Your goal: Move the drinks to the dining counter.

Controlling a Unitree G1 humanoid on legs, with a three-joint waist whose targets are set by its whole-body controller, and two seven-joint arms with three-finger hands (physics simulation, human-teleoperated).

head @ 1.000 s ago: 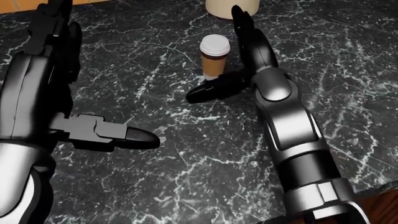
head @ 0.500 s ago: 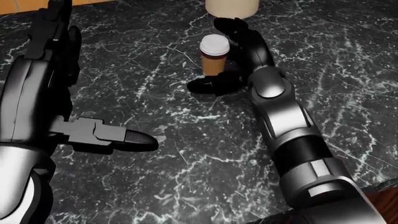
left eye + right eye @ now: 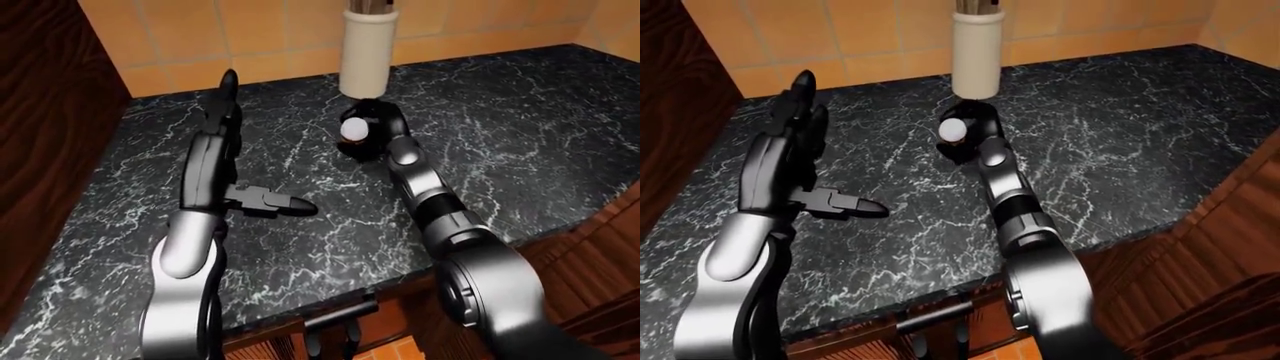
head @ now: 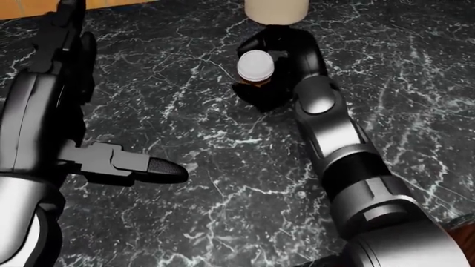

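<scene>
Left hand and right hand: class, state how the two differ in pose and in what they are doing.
The right hand has its fingers curled round the coffee cup; the left hand holds nothing. The right hand's fingers are bent; the left hand's are stretched flat, thumb jutting sideways. The right hand lies near the cream canister; the left hand lies at the view's left. Both are black, over the marble counter.

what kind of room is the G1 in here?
Most likely a kitchen: a dark marble-look counter backed by orange wall tile, wooden cabinet fronts below, and a cream utensil crock at the wall. The right hand is wrapped round a lidded coffee cup.
</scene>
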